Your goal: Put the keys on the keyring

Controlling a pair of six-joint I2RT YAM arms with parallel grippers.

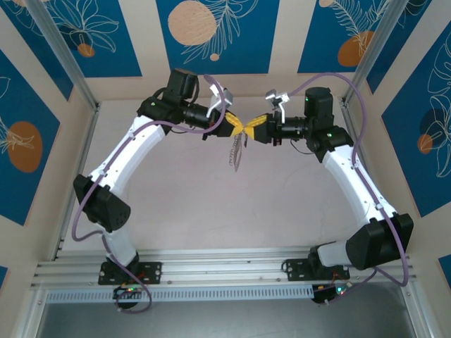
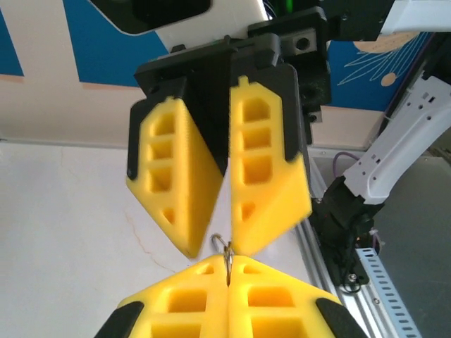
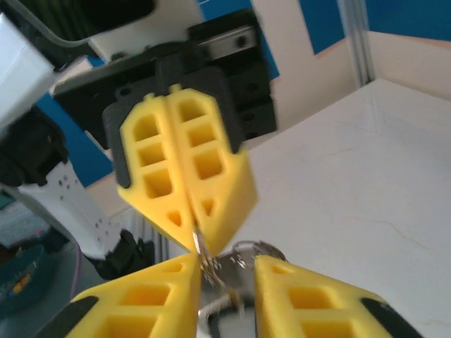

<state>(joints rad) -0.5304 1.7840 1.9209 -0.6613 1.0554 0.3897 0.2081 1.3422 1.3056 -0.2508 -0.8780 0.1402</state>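
From above, the two white arms meet over the far middle of the pale white table (image 1: pixel 211 211), their yellow fingers tip to tip. The left gripper (image 1: pixel 241 127) and the right gripper (image 1: pixel 254 125) are touching or very nearly so. Just below them hangs the keyring (image 1: pixel 237 153), a thin grey-tan oval loop with small silvery pieces. It dangles clear of the table.

In the left wrist camera, the left gripper (image 2: pixel 227 266) at the near edge has its ribbed yellow fingers pressed together, pinching a thin silvery bit of the keyring (image 2: pixel 224 248). The right gripper (image 2: pixel 220 243) points in from beyond, its tips a little apart around that metal.

In the right wrist camera, the right gripper (image 3: pixel 225 271) is slightly open. The left gripper (image 3: pixel 199 236) opposite is clamped tight. Blurred silvery rings of the keyring (image 3: pixel 210 267) hang in the gap between the parted fingers. Whether any of them is a key I cannot tell.
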